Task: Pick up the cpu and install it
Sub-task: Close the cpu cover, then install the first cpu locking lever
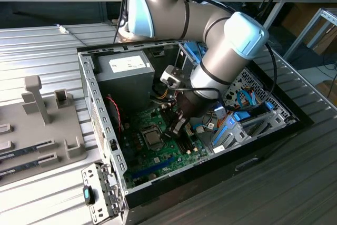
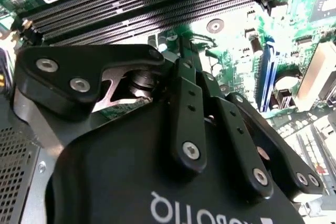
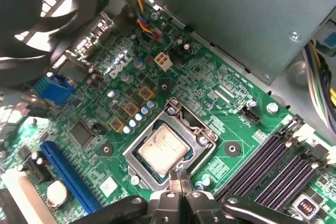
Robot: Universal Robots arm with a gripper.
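The cpu (image 3: 164, 149), a small square chip with a silvery top, lies flat inside the metal socket frame (image 3: 206, 132) on the green motherboard (image 3: 94, 145); it also appears in the exterior view as the cpu (image 1: 153, 138). My gripper (image 3: 181, 178) hangs just above the socket's edge, beside the chip, shut with nothing visible between its fingertips. In the exterior view the gripper (image 1: 177, 126) reaches down into the open computer case, a little to that view's right of the chip. The second wrist view has the black fingers (image 2: 187, 98) pressed together over the board.
A grey power supply box (image 1: 124, 75) fills the case's back corner. Black memory slots (image 3: 273, 169) run beside the socket, a blue expansion slot (image 3: 68, 174) on its other side, a black fan (image 3: 37, 19) nearby. Blue cables (image 1: 239, 122) and case walls (image 1: 97, 109) hem the arm. A grey fixture tray (image 1: 47, 125) lies outside.
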